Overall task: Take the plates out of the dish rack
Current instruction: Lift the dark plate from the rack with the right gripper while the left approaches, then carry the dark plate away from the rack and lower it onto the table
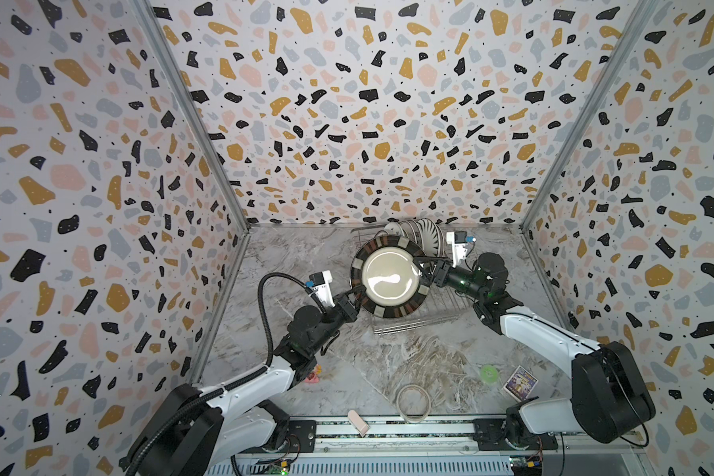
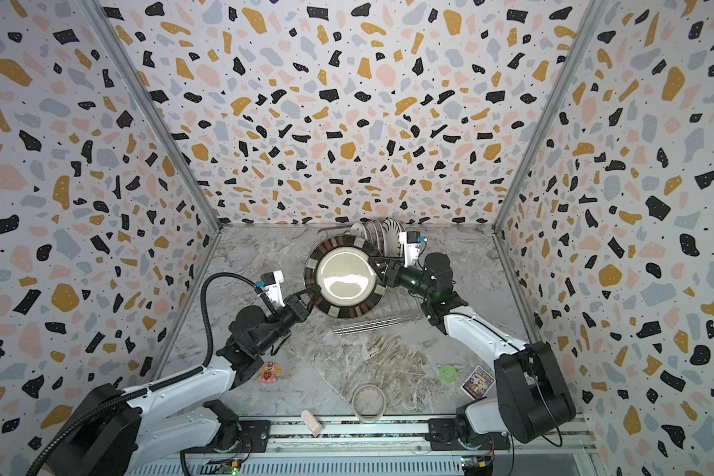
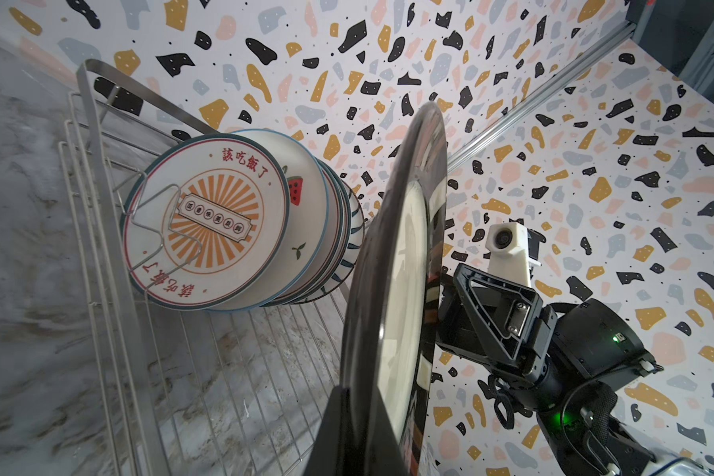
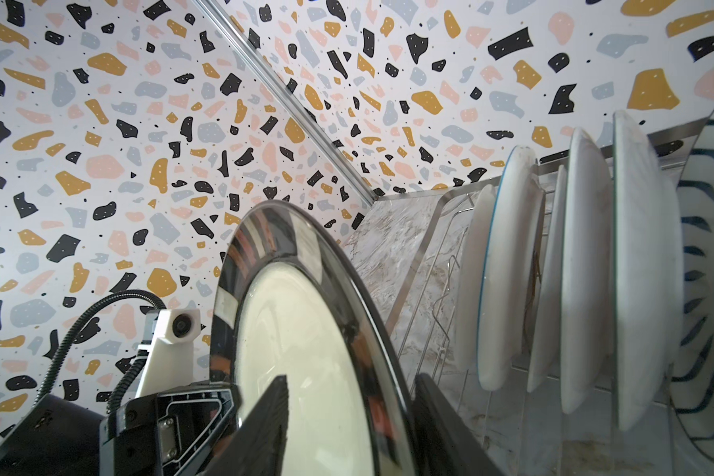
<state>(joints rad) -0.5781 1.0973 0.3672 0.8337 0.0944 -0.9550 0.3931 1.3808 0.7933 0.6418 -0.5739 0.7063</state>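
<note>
While the left jaws pinch the dark-rimmed plate [image 1: 392,276] at lower left, the spread right jaws should back straight off.

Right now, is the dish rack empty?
No, several plates stand upright in the rack in the left wrist view.

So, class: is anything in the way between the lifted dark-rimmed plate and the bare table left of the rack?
Nothing visible does. The left hand grips the plate by its rim above the rack, and the table on that side is bare. Only the right hand straddles the opposite rim, jaws apart.
</note>
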